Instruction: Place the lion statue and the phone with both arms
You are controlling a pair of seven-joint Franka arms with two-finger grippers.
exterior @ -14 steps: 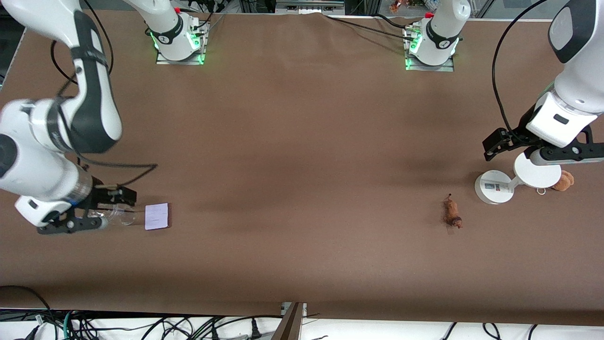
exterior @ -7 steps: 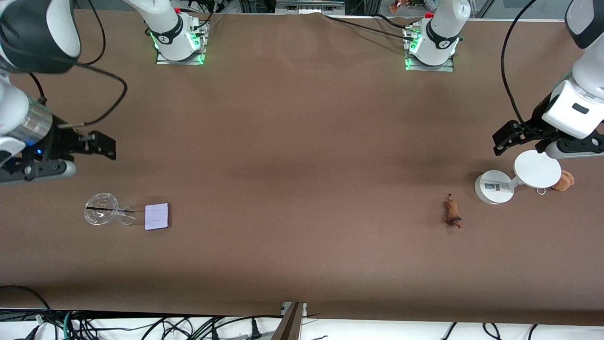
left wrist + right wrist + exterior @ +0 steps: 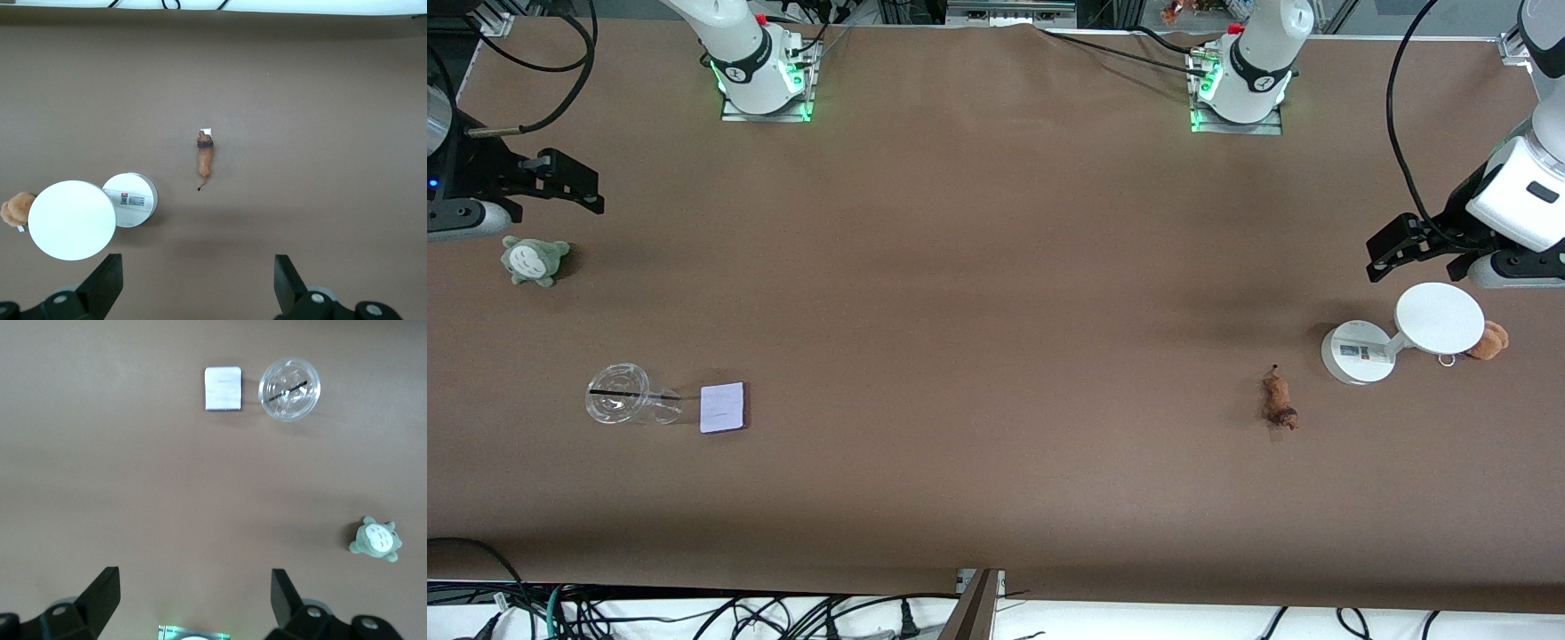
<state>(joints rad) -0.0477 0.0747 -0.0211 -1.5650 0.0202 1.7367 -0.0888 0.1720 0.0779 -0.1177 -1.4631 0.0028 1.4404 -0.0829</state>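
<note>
The lion statue [image 3: 1279, 404], a tiny orange-brown figurine, lies on the brown table toward the left arm's end; it also shows in the left wrist view [image 3: 205, 159]. The phone [image 3: 723, 407], a flat pale lavender rectangle, lies toward the right arm's end beside a clear cup; it also shows in the right wrist view [image 3: 222, 388]. My left gripper [image 3: 1516, 267] hangs open and empty high over the table beside the white stand, its jaws wide apart [image 3: 198, 283]. My right gripper [image 3: 467, 218] hangs open and empty over the table edge beside the grey-green plush, jaws wide apart [image 3: 193, 600].
A clear cup [image 3: 618, 404] with a dark straw stands beside the phone. A grey-green plush [image 3: 534, 260] sits farther from the front camera than the cup. A white stand with round base [image 3: 1356, 353] and disc top [image 3: 1439, 318] stands near the lion; a brown plush [image 3: 1489, 340] sits beside it.
My right gripper lifted off from beside the cup and phone and moved toward the robots' side, uncovering the grey-green plush. My left gripper rose away from the stand.
</note>
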